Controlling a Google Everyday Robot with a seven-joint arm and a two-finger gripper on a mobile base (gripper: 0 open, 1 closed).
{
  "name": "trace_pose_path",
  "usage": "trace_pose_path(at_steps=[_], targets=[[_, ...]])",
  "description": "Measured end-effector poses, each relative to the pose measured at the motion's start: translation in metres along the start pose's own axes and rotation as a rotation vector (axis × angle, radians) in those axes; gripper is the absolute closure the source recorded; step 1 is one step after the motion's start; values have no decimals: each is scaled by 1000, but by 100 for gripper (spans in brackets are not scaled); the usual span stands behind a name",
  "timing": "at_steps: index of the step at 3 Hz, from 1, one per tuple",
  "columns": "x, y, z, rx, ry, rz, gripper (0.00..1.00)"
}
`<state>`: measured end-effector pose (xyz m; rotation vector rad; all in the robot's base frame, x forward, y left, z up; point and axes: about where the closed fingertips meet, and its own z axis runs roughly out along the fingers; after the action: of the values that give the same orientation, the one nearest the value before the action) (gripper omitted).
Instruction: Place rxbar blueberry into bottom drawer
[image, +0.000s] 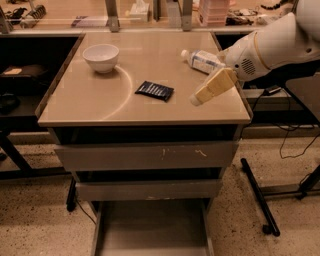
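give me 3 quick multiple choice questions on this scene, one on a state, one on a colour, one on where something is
1. The bottom drawer is: A) shut B) taken out C) pulled open
2. What colour is the bowl? A) red B) white C) blue
3. Where is the rxbar blueberry? A) in the bottom drawer B) on the table top C) in the bowl

Answers: 1 C, its grey floor shows, sticking out past the upper drawers. 2 B, the bowl is plain white. 3 B, it lies flat on the table top, left of the claw, which hangs over the table top's right side.
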<state>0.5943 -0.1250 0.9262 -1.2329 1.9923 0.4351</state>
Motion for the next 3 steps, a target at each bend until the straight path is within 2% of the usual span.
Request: trace_pose_path(at_steps=[1,2,3], targets=[[-3,-12,23,4,-32,54,0],[-5,-14,47,12,-17,39,0],[-9,-4,82,-6,34,-85,0]])
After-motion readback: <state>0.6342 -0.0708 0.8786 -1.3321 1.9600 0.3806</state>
